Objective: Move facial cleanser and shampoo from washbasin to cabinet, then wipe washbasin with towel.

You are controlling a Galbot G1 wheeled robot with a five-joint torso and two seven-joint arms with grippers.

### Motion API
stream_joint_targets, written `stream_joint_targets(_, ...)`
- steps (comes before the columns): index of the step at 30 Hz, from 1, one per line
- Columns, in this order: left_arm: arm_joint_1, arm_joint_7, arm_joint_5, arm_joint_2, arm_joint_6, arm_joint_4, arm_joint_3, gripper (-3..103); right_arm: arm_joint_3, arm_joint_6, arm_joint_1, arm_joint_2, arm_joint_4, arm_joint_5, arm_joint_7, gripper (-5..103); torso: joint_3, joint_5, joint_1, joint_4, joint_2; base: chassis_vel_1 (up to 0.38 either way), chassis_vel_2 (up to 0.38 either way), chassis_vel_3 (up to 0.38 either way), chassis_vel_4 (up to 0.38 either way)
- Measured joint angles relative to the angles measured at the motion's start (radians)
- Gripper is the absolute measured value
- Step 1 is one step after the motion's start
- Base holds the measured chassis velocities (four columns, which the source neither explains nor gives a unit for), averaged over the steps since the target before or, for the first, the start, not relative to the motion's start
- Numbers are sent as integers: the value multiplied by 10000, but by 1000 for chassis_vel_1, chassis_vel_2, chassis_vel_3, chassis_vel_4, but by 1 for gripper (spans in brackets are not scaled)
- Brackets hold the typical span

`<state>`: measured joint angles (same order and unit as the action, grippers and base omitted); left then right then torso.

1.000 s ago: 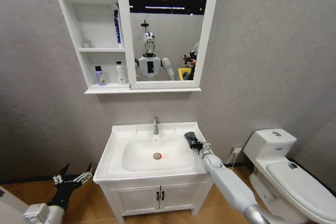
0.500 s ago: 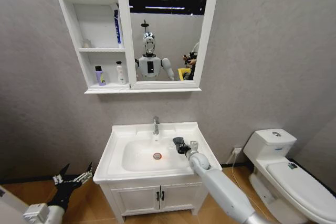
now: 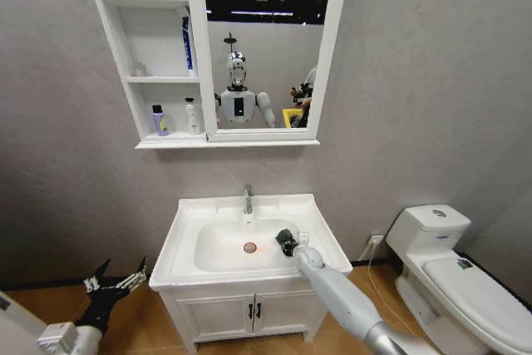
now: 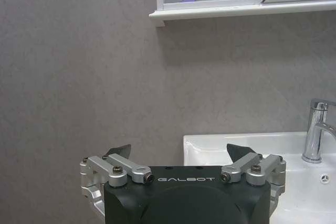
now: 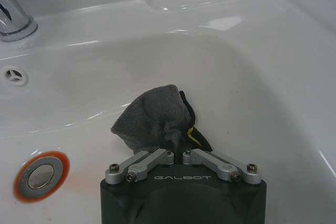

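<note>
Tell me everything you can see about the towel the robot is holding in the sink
The towel is a small dark grey cloth with a soft, nubby weave, bunched into a crumpled wad rather than spread flat. The right gripper is shut on it, pinching its near end, where a bit of yellow shows. It rests against the white inner wall of the washbasin bowl, on the slope beside the red-ringed drain, apart from it. In the head view it shows as a dark lump.

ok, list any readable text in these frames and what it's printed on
"GALBOT" on the black body of the left gripper, which hangs open beside the washbasin.
"GALBOT" on the black body of the right gripper, shut on the towel in the washbasin bowl.
Labels on the purple bottle, the white bottle and the blue tube in the cabinet: too small to read.
Nothing else legible.
</note>
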<state>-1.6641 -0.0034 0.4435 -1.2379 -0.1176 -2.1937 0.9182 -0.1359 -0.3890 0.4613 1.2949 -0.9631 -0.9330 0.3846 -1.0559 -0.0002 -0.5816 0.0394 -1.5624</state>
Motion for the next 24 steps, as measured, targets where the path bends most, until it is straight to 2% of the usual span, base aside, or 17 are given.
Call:
stream_joint_targets(7,0,0,0,0,0,0,0,100,-66,-126,-608,848,1102,-604,-67,3,-3,0,-2,7,2,0,0,0,0)
stream_joint_targets(14,0,0,0,0,0,0,0,100,-111,-176,-889,1789,1893,-602,-144,3,-4,-1,-3,2,3,0,0,0,0)
stream_joint_targets(16,1,1,0,0,0,0,0,100,-137,-155,-970,2299,2177,-509,-232,3,-5,0,-3,0,3,0,0,0,0)
stream_joint_targets(17,1,1,0,0,0,0,0,100,-137,-155,-970,2299,2177,-509,-232,3,-5,0,-3,0,3,0,0,0,0)
stream_joint_targets(19,0,0,0,0,0,0,-1,100,-82,-122,-1125,2940,2496,-389,-361,3,-5,0,-3,-2,4,0,0,0,0)
stream_joint_targets(21,1,1,0,0,0,0,-1,100,-20,-118,-1187,3099,2581,-374,-391,3,-5,3,-4,-10,4,0,0,0,0)
stream_joint_targets(24,1,0,0,0,0,0,0,100,69,-140,-1252,3199,2622,-498,-400,3,-3,-1,-3,-1,3,0,0,0,0)
